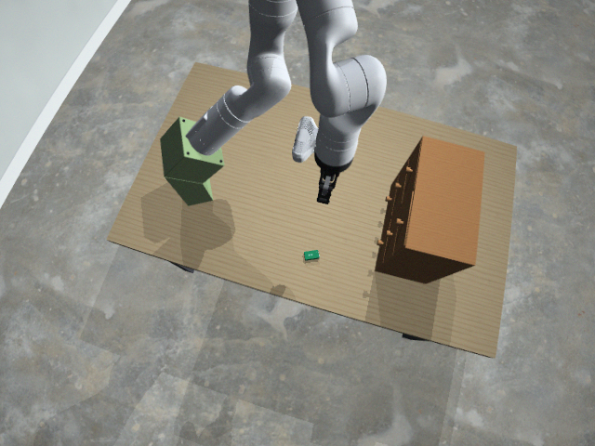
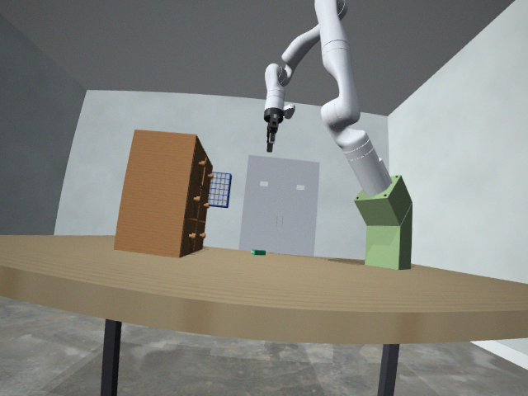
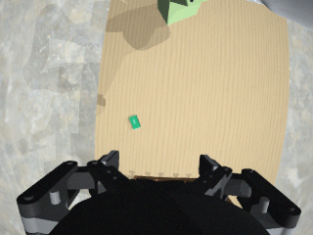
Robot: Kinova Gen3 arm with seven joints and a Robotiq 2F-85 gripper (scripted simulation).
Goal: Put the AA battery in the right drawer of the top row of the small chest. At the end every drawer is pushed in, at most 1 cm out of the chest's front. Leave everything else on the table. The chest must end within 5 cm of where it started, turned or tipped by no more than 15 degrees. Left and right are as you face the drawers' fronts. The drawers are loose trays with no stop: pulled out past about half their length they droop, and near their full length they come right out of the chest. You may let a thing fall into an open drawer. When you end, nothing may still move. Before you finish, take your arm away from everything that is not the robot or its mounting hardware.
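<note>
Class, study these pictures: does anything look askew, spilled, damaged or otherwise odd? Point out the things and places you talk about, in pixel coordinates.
Nothing stands out. The chest (image 1: 444, 202) (image 2: 155, 191) stands upright on the table (image 1: 259, 220) (image 2: 264, 289) (image 3: 205, 98), no drawer visibly pulled out. The green item (image 1: 310, 255) (image 2: 258, 252) (image 3: 134, 121) lies flat, and the gripper (image 1: 323, 199) (image 2: 270, 148) (image 3: 158, 162) is open above the table.
</note>
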